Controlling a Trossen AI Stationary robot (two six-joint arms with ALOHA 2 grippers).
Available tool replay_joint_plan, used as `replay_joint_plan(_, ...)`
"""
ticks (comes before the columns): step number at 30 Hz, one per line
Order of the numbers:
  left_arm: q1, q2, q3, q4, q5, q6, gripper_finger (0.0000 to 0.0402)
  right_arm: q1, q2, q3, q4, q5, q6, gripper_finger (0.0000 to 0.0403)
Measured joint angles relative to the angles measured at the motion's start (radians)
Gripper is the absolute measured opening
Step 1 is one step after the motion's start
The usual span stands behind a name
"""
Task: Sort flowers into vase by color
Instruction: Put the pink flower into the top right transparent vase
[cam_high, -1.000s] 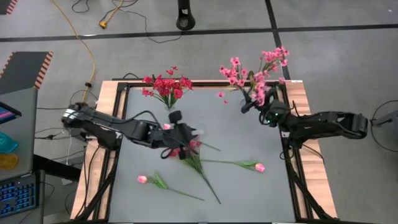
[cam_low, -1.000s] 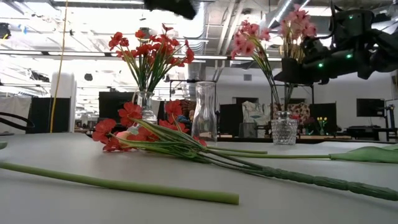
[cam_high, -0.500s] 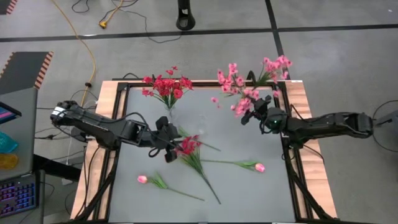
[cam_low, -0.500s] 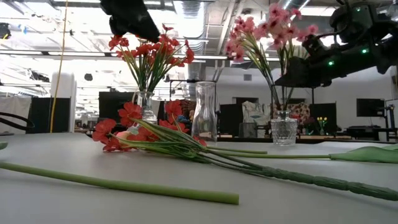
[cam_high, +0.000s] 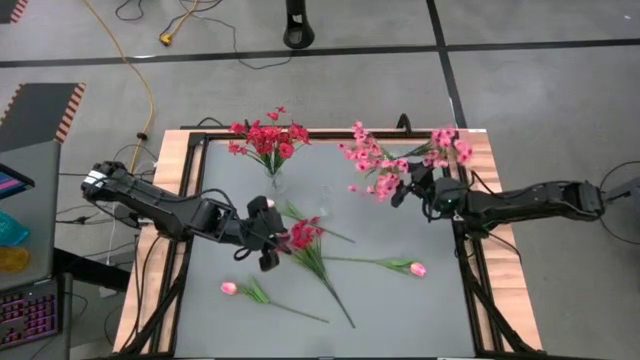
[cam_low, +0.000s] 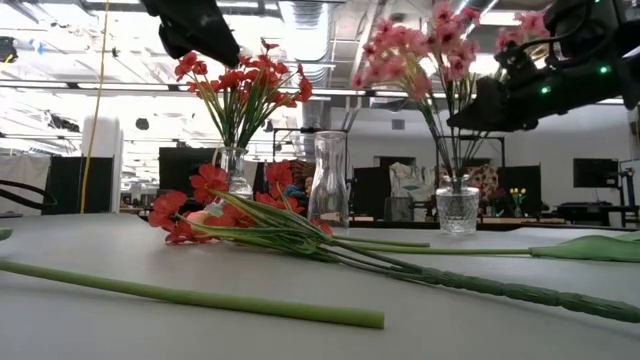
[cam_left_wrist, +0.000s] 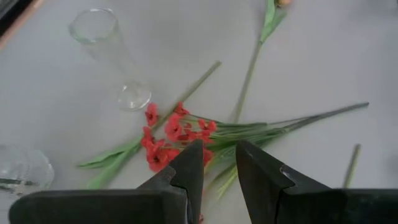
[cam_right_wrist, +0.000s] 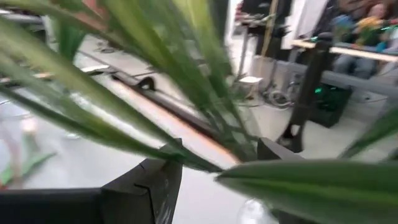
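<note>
Top and table-level views of a flower-sorting scene. The left gripper (cam_high: 266, 232) hovers above the grey table (cam_high: 390, 305), just beside the blossoms of a loose red sprig (cam_high: 303, 234); its fingers (cam_left_wrist: 190, 163) stand a narrow gap apart with nothing between them. The red sprig (cam_left_wrist: 168, 134) lies flat, its small deep-red blossoms bunched at one end of long green stems and leaves. The right gripper (cam_high: 408, 186) is raised near the table's far right corner, its jaws spread wide around the green stems of a pink spray (cam_high: 372, 165), whose many small pink blossoms fan out on thin branching stalks; from table level the spray's stems (cam_low: 455, 120) reach down toward a squat cut-glass vase (cam_low: 457, 212). A second vase (cam_low: 233, 168) at the far edge holds a red bunch (cam_high: 266, 137) of the same deep-red blossoms, and a tall clear vase (cam_low: 329, 182) stands between the two. Two single pale pink buds lie flat on long green stems: one (cam_high: 228, 288) near the front left, one (cam_high: 417, 269) toward the right
</note>
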Motion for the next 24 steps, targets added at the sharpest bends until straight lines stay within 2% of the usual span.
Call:
replay_joint_plan(3,0.001,0.0,0.0,0.006,-0.007,0.004,0.0083,-0.01,-0.022,0.0,0.001,0.045,-0.041,0.0235)
replay_joint_plan(14,0.0,0.001,0.0,0.006,-0.043,0.008,0.0083,-0.141,-0.046,0.0,0.005,0.042,-0.045,0.0233)
replay_joint_plan(24,0.0,0.001,0.0,0.006,-0.042,0.008,0.0083,-0.135,-0.047,0.0,0.003,0.039,-0.037,0.0229)
